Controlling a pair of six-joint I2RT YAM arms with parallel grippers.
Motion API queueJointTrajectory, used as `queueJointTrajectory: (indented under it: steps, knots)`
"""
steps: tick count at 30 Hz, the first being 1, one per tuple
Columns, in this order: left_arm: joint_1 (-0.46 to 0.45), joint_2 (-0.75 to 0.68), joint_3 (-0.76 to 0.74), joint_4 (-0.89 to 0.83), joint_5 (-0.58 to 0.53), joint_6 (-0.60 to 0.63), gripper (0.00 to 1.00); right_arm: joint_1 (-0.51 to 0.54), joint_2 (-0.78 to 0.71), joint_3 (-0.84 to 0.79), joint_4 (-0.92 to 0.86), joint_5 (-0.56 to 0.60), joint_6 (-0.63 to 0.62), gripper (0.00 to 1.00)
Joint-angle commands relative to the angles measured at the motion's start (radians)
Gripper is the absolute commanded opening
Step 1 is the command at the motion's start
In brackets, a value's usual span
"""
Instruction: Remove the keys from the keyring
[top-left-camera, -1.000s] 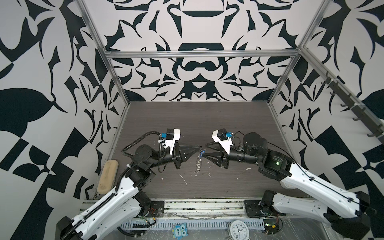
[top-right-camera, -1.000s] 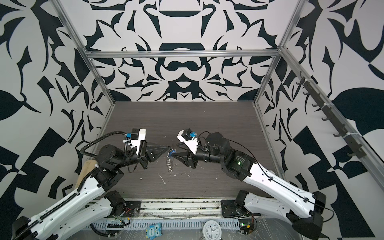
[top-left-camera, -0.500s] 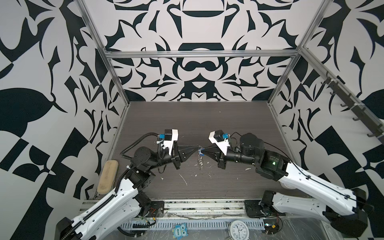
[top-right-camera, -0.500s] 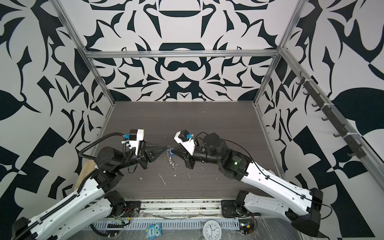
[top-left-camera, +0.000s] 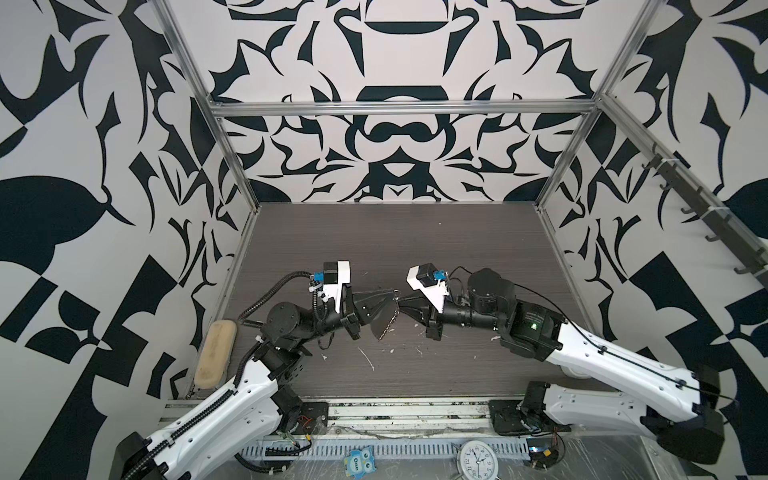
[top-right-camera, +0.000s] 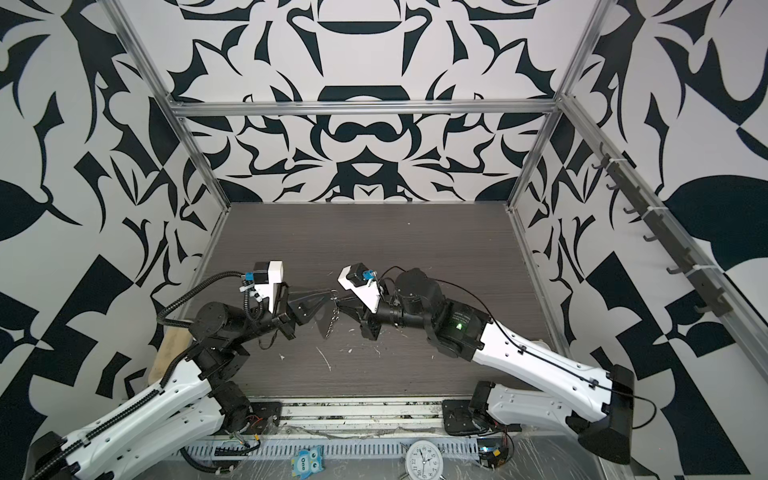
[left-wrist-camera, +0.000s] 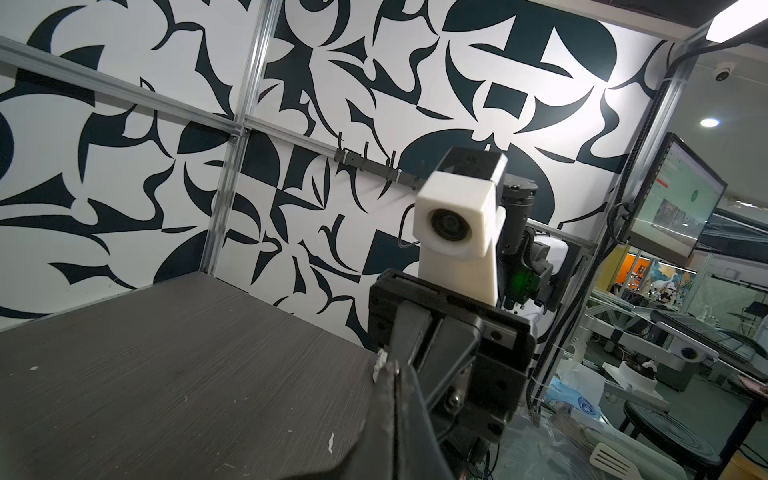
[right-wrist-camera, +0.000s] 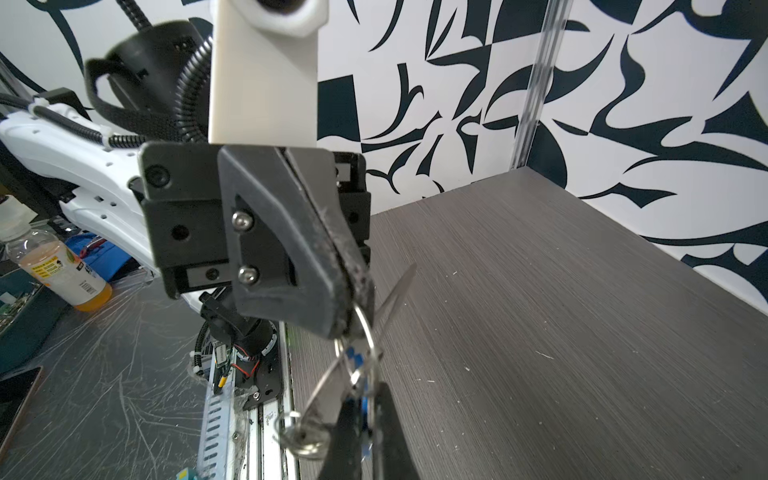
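The keyring (top-left-camera: 383, 321) (top-right-camera: 325, 321), a flat silver plate with a row of small rings (right-wrist-camera: 302, 437), hangs above the table between the two arms. My left gripper (top-left-camera: 394, 296) (top-right-camera: 332, 296) (left-wrist-camera: 395, 368) is shut on its upper edge (right-wrist-camera: 397, 293). In the right wrist view the left gripper's fingertips (right-wrist-camera: 347, 309) pinch at a ring. My right gripper (top-left-camera: 401, 301) (top-right-camera: 339, 301) (right-wrist-camera: 368, 395) faces it tip to tip and is shut on the blue key (right-wrist-camera: 364, 411), which shows only as a blue sliver between the fingers. No other key shows.
Dark wood-grain table (top-left-camera: 395, 249) with white scraps (top-left-camera: 368, 359) near the front. A tan sponge-like block (top-left-camera: 214, 353) lies at the left edge. Patterned walls close in on three sides. A clock (top-left-camera: 478, 459) and an owl toy (top-left-camera: 358, 460) lie past the front rail.
My right gripper has moved in to the left gripper's tips and gone from open to shut on the blue key. The keyring has swung so its flat side shows more.
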Motion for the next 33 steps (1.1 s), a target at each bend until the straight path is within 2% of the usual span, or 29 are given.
queueJointTrajectory:
  steps: [1,5,9,13,20,33]
  knots:
    - [-0.004,-0.008,0.009,0.157,0.009,-0.040,0.00,0.011,0.027,-0.024,-0.001,0.006,0.024,0.00]
    - [-0.004,-0.009,0.026,0.102,0.048,-0.023,0.00,0.012,0.008,-0.017,-0.021,0.015,0.025,0.00]
    - [-0.004,-0.023,0.045,0.010,0.073,0.018,0.00,0.012,-0.048,0.002,-0.078,0.037,0.014,0.27]
    - [-0.004,-0.045,0.046,-0.042,0.064,0.046,0.00,0.012,-0.122,-0.002,-0.097,0.038,0.017,0.40]
    - [-0.004,-0.033,0.056,-0.057,0.091,0.059,0.00,0.012,-0.213,-0.018,-0.026,0.091,0.042,0.46]
    - [-0.004,-0.032,0.051,-0.007,0.117,0.034,0.00,0.012,-0.131,0.028,0.080,0.027,0.056,0.45]
